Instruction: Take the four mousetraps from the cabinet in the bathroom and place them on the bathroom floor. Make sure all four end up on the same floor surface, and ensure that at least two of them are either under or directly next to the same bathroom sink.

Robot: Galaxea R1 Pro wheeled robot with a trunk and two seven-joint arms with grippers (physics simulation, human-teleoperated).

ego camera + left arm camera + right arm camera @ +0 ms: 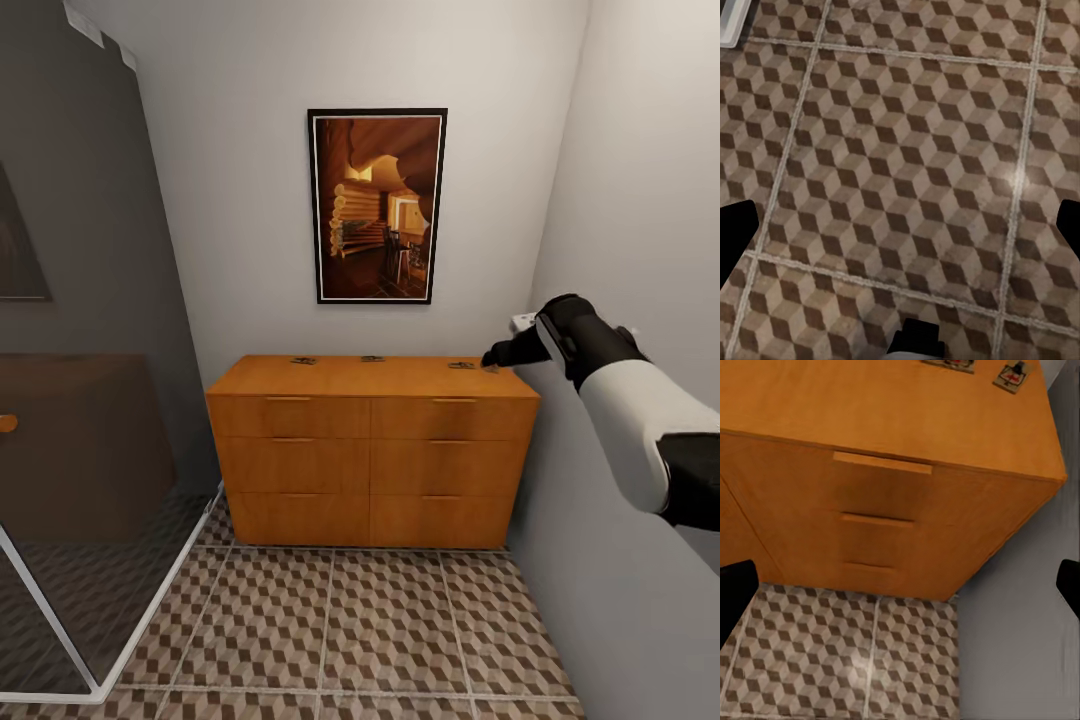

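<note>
At the far left of the head view a dark glass shower screen [90,400] stands on a white frame, its lower edge meeting the bathroom floor [340,630] of brown, beige and white cube tiles. The left pincer [900,225] shows in the left wrist view as two dark fingertips [735,232] at opposite edges of the picture, set wide apart with nothing between them, hanging over bare tile.

In the middle, against the back wall, stands the cabinet [370,460], a low orange-brown dresser with closed drawers and slim bar handles. Above it hangs a framed picture [377,205] of a log interior. Four mousetraps lie along the rear of the cabinet top: the left mousetrap [302,361], the middle mousetrap [372,358], the right mousetrap [461,365] and, close to its right, a fourth one partly hidden by the right pincer in the head view.

At the right, the right arm [630,410] reaches in beside the side wall, and the right pincer [492,360] sits just beside the right mousetrap near the cabinet's right end; whether they touch cannot be told. In the right wrist view its fingertips [733,592] stand wide at the picture's edges, empty, over the cabinet's front corner and the floor, with two mousetraps on the cabinet top.
</note>
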